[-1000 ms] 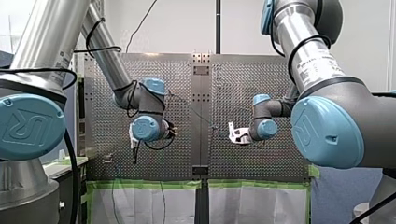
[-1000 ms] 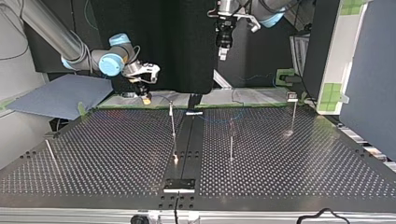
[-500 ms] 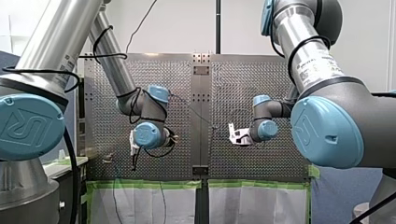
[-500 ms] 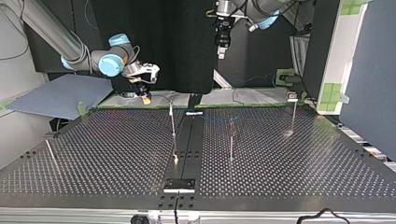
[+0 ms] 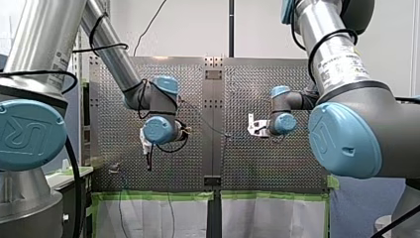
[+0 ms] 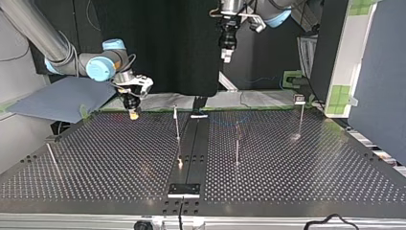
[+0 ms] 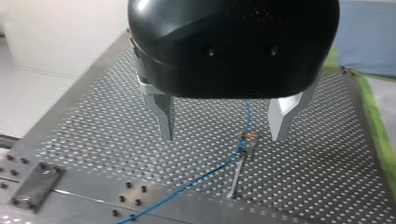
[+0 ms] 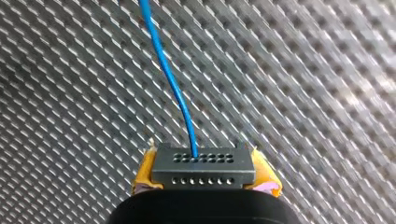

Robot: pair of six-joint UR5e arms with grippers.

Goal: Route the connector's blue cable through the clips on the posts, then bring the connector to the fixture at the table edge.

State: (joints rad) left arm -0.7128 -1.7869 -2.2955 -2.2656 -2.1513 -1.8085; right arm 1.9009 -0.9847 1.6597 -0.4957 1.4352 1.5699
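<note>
Half-hidden connector [image 8: 203, 163] sits clamped in my right gripper [image 8: 205, 176], shifted toward the top view's left; my left gripper [image 7: 222, 134] holds its fingers wide.

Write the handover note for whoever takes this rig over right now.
Left gripper: open, empty, hanging over a post whose clip the blue cable appears to run through.
Right gripper: shut on the connector, held above the table.
Done: connector grasped, one clip apparently threaded.
To do: any clips not yet threaded, then connector to the table's edge.
</note>
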